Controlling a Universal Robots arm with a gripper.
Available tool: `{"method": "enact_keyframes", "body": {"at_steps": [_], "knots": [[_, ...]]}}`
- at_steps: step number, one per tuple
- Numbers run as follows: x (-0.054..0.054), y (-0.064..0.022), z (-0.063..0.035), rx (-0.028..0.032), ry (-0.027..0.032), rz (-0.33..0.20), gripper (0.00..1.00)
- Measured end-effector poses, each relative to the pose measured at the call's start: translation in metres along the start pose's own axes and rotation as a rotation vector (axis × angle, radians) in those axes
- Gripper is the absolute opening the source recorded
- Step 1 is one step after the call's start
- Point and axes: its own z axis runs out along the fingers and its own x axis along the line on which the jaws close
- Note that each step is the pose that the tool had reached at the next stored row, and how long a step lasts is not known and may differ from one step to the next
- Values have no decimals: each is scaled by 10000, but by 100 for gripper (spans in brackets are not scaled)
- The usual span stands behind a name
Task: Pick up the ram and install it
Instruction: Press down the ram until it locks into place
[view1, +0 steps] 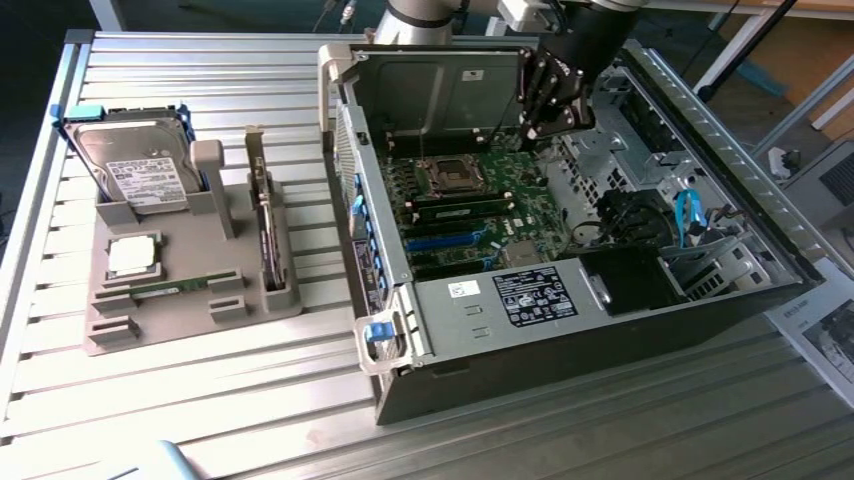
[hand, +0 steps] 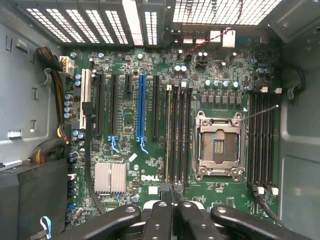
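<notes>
The ram (view1: 168, 288) is a slim green strip lying in its slot near the front of the grey fixture (view1: 147, 330), on the exterior view's left. My gripper (view1: 545, 130) hangs inside the open computer case (view1: 534, 300), above the motherboard (view1: 467, 210) and far from the ram. In the wrist view my gripper (hand: 172, 200) is shut with its black fingers pressed together and nothing between them. Below it lie the long black memory slots (hand: 177, 135) and the empty processor socket (hand: 219, 145).
The fixture also holds a hard drive (view1: 134, 170), a square silver processor chip (view1: 131, 256) and an upright dark expansion card (view1: 274, 240). The case's raised side panel (view1: 434, 90), drive cage and blue cables (view1: 687, 215) surround the gripper. Slatted metal table (view1: 200, 400) lies all around.
</notes>
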Motion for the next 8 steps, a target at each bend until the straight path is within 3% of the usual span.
{"method": "enact_keyframes", "body": {"at_steps": [3, 5, 8], "knots": [[0, 0, 0, 0, 0, 6, 10], [0, 0, 1, 1, -36, 639, 10], [0, 0, 2, 0, -64, 1192, 10]]}}
